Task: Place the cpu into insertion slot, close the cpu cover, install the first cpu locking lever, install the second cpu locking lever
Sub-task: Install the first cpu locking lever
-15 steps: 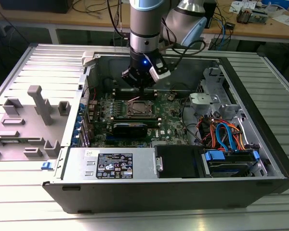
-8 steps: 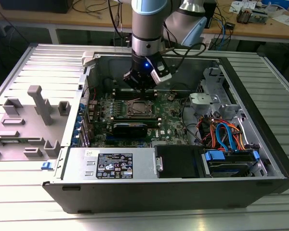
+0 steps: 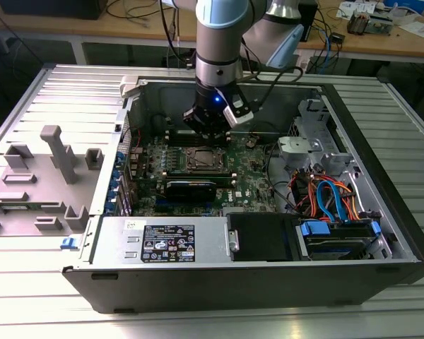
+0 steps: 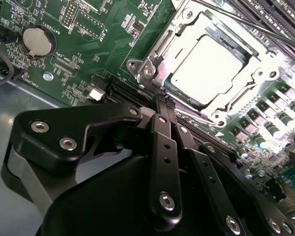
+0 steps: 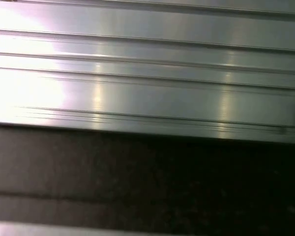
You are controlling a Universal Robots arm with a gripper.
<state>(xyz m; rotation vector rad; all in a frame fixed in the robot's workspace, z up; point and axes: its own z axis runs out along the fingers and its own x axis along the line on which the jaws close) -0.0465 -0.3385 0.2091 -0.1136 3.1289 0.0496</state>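
Note:
The cpu (image 4: 206,69) lies flat in the insertion slot (image 3: 201,159), its pale metal top showing through the square opening of the cpu cover (image 4: 259,73), which lies down over it. My gripper (image 4: 163,98) is shut with nothing between its black fingers, and its tip hangs just off one corner of the socket frame. In the exterior view the gripper (image 3: 207,141) hovers directly above the far edge of the socket inside the open computer case. A thin metal lever rod (image 4: 250,24) runs along the socket's far side; whether it is latched I cannot tell.
A black card (image 3: 191,187) and memory slots flank the socket. A coin battery (image 4: 38,40) sits on the green board. The power supply (image 3: 166,244) and a drive bay with blue and orange cables (image 3: 332,198) fill the case front. Grey fixtures (image 3: 60,152) stand at the exterior view's left.

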